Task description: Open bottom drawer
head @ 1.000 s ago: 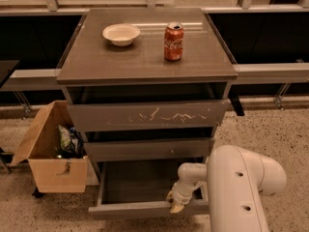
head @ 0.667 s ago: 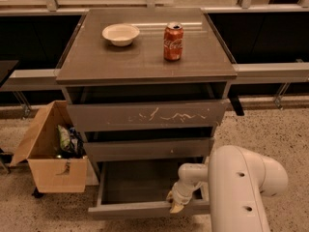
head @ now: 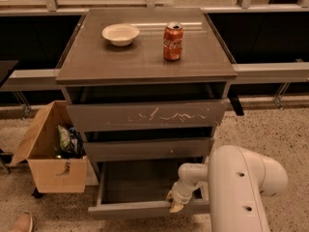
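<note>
Grey cabinet (head: 145, 116) with bottom drawer (head: 130, 209) pulled well out near the floor, white arm (head: 241, 187) at its right, claw (head: 174, 206) at the drawer front's top edge, grip impossible to tell, Coca-Cola can (head: 173, 41) and white bowl (head: 120, 34) apart on the tabletop (head: 145, 64).

The gripper (head: 176, 205) sits at the near-right rim of the bottom drawer (head: 130, 210), whose well lies open leftward, while a cardboard box (head: 54, 175) crowds the left side.
</note>
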Motion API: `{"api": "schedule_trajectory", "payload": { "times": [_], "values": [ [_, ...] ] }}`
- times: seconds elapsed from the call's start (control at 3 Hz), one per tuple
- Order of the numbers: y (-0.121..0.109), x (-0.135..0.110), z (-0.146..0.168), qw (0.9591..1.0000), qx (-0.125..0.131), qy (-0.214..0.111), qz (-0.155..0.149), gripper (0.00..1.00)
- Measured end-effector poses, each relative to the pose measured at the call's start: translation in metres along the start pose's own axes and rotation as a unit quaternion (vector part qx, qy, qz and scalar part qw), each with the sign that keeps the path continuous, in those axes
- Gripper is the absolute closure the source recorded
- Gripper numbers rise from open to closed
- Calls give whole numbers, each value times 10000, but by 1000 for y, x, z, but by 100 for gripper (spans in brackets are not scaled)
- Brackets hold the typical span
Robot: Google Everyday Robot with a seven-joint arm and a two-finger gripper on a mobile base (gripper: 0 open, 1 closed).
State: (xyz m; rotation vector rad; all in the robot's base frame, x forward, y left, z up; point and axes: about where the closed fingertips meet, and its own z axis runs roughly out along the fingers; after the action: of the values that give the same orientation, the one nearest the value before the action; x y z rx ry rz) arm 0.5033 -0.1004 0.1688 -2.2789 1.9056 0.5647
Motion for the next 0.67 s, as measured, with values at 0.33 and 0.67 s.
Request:
{"api": "schedule_trajectory", "payload": {
  "times": [0.33,0.67],
  "values": [
    [0,0,0,10000,0,0,0,28],
    [0,0,0,10000,0,0,0,4]
  ]
}}
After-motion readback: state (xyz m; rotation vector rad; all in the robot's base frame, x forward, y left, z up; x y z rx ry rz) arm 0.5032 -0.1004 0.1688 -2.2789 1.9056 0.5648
